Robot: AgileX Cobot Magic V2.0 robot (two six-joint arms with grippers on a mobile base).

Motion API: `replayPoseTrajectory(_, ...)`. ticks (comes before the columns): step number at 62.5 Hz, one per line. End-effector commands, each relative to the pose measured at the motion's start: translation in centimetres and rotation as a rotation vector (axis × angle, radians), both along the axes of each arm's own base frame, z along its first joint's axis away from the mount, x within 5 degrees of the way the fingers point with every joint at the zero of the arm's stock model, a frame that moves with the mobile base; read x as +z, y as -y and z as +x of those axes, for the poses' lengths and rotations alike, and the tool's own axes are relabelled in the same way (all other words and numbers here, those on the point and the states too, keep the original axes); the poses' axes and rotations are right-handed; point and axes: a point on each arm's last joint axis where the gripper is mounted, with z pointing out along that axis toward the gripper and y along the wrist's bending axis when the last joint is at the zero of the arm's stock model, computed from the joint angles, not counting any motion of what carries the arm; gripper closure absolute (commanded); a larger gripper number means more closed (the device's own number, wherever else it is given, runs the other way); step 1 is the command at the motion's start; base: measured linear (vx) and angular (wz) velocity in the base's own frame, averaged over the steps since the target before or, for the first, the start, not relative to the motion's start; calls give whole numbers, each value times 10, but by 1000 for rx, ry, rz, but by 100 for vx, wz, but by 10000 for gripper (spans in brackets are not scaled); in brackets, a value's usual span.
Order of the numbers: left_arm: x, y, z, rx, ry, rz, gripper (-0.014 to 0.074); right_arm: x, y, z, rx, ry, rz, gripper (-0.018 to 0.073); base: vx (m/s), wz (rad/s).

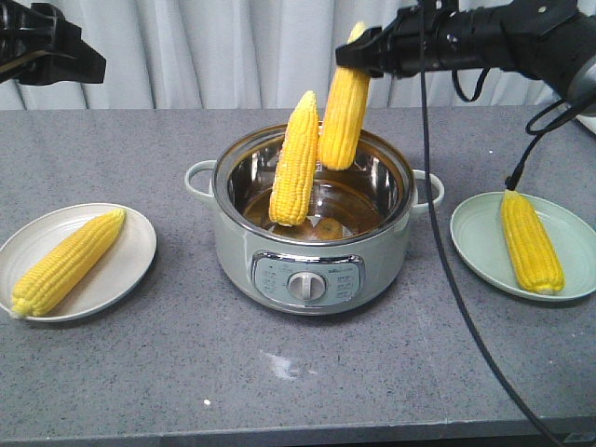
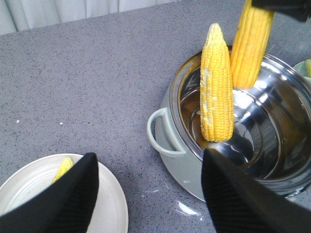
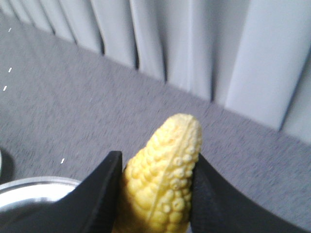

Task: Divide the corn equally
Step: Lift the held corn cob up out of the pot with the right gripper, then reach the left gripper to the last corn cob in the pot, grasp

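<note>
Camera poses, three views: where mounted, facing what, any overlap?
Exterior front: robot's side of table, facing curtain; sees pot, left plate, right plate, left end effector, right end effector.
Left wrist: looks down between its open fingers at pot and left plate.
Right wrist: looks past fingers shut on lifted cob, toward curtain.
Shared: all three show the lifted cob.

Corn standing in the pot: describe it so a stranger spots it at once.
Find the pale green pot mid-table. The cob stands tip-up inside it, at image left. Unlike the neighbouring cob, held by the right gripper, nothing grips it.
</note>
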Motion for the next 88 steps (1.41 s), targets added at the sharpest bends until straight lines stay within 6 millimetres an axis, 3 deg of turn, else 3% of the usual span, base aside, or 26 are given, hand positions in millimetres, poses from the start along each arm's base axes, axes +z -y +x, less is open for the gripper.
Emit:
replayPoseTrajectory(1, 20, 1, -8, 7, 97, -52, 158, 65, 9, -20, -75, 182, 73, 564, 0, 0)
replayPoseTrajectory(8, 18, 1, -6, 6, 89, -51, 158, 88, 12, -36, -75, 235, 71, 564, 0, 0)
replayPoseTrajectory(15, 17, 1, -5, 7, 83, -53, 158, 130, 20, -69, -71, 309, 92, 564, 0, 0)
replayPoseTrajectory(24, 19, 5, -5, -4, 88, -106, 158, 197, 40, -144, -57, 403, 122, 564, 0, 0)
replayPoseTrajectory(32, 27, 10, -4, -17, 128, -220, 158, 239, 62, -216, -99, 479, 82, 564, 0, 0)
replayPoseTrajectory(41, 38, 20, 2, -43, 188, -419, 158, 263, 79, -284, -205, 523, -8, 564, 0, 0)
replayPoseTrajectory(49, 43, 31, 14, -131, 234, -550, 158, 272, 83, -326, -294, 555, -76, 564, 0, 0)
replayPoseTrajectory(56, 53, 41, 30, -206, 238, -669, 177, 276, 85, -344, -346, 575, -99, 564, 0, 0)
replayPoseTrajectory(66, 61, 62, 59, -273, 275, -660, 222, 273, 88, -344, -373, 530, -114, 564, 0, 0)
replayPoseTrajectory(81, 22, 92, 98, -328, 162, -613, 225, 265, 87, -337, -349, 463, -141, 564, 0, 0)
replayPoseTrajectory(88, 0, 106, 110, -350, 97, -588, 181, 265, 87, -337, -349, 465, -141, 564, 0, 0)
